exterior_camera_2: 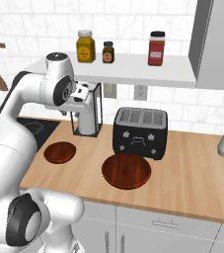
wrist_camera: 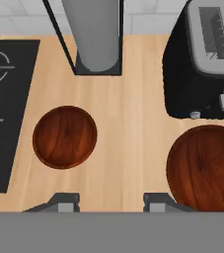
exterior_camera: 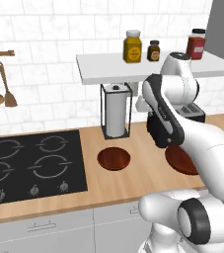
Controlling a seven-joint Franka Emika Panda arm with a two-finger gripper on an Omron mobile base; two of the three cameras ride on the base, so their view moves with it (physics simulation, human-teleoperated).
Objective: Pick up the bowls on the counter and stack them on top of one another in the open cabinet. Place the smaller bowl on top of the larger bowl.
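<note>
Parted and carrying nothing, the 2-finger claw (wrist_camera: 110,201) hangs high above the long light-tan wooden counter (wrist_camera: 128,148), its 2 dark tips spread at the bottom of the hand view with bare wood between them. Just off its left tip lies the smaller round, glossy reddish-brown wooden bowl (wrist_camera: 64,137), resting on the counter near the edge of the black 4-burner hob (wrist_camera: 0,99). Off the right tip sits the larger, wider reddish-brown wooden bowl (wrist_camera: 205,168), right in front of the black toaster (wrist_camera: 202,59). Farther out, the paper-towel roll in its black wire holder (wrist_camera: 96,37) stands behind the space between the 2 bowls.

Above all this runs the plain white open wall shelf (exterior_camera_2: 133,71), with a yellow jar (exterior_camera_2: 85,46), a small dark jar (exterior_camera_2: 108,52) and a red jar (exterior_camera_2: 156,48) on it.

Both bowls remain on the counter, so I judge the task to be at its very start, in the approach before any grasp. Since the larger bowl must go at the bottom of the stack, the next move probably calls for shifting over its rim, descending and closing on the rim edge, then lifting it clear of the toaster toward a free stretch of shelf.
</note>
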